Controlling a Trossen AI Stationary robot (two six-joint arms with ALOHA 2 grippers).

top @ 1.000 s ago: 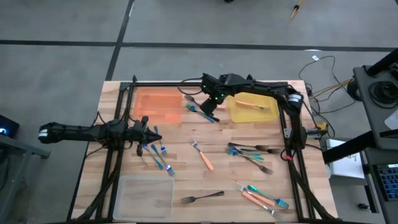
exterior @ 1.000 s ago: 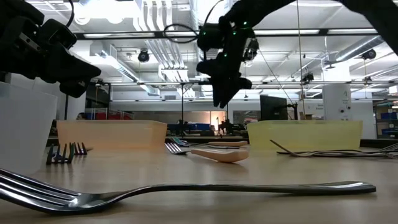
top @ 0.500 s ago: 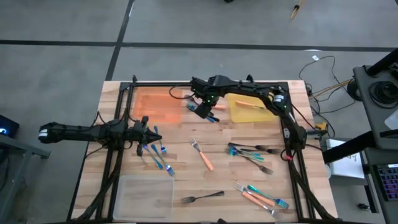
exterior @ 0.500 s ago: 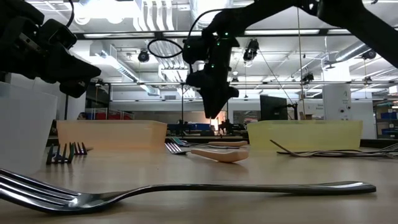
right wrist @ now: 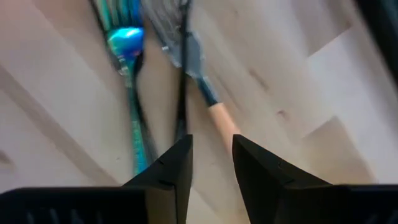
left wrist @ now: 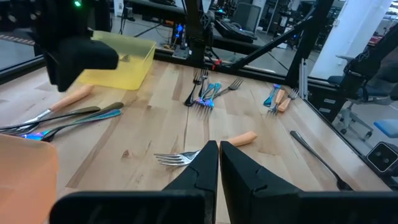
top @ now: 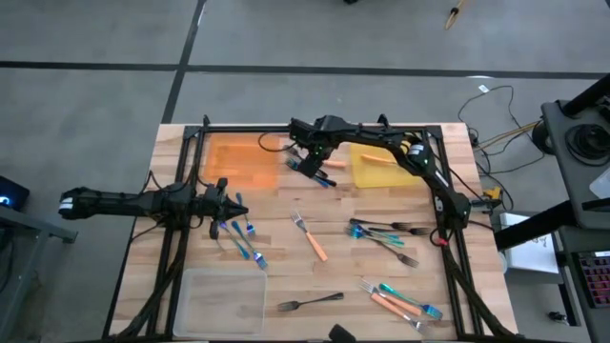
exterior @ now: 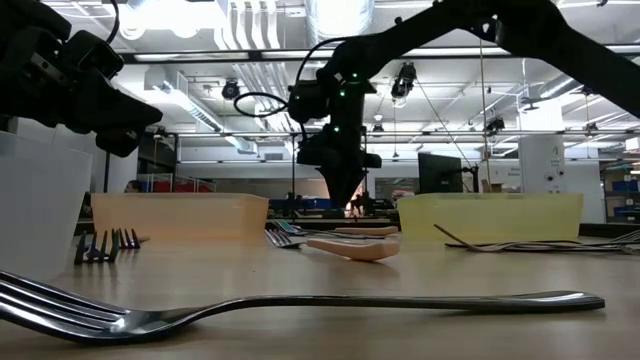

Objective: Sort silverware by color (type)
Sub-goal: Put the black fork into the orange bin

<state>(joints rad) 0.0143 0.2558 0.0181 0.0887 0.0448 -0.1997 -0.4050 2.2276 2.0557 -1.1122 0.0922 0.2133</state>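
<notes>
Right gripper point(top: 307, 164) hangs over a small cluster between the orange tray point(top: 240, 159) and yellow tray point(top: 386, 167), fingers point(right wrist: 258, 171) slightly apart and holding nothing. Below it an orange fork point(right wrist: 214, 112) and a teal fork point(right wrist: 130, 93) lie side by side, long axes roughly in line with the fingers, handles partly hidden behind them. Left gripper point(left wrist: 219, 163) is pinched closed by the teal forks point(top: 241, 238) on the left.

My right tool point(top: 310, 163) is now lower and farther toward nine o'clock than a second ago, off the yellow tray's point(top: 405, 174) edge and down over the small cluster of silverware point(top: 319, 175) between the two far trays. In the low view it point(exterior: 341, 196) hangs just above those pieces, its fingers point(right wrist: 171, 168) slightly apart.
</notes>
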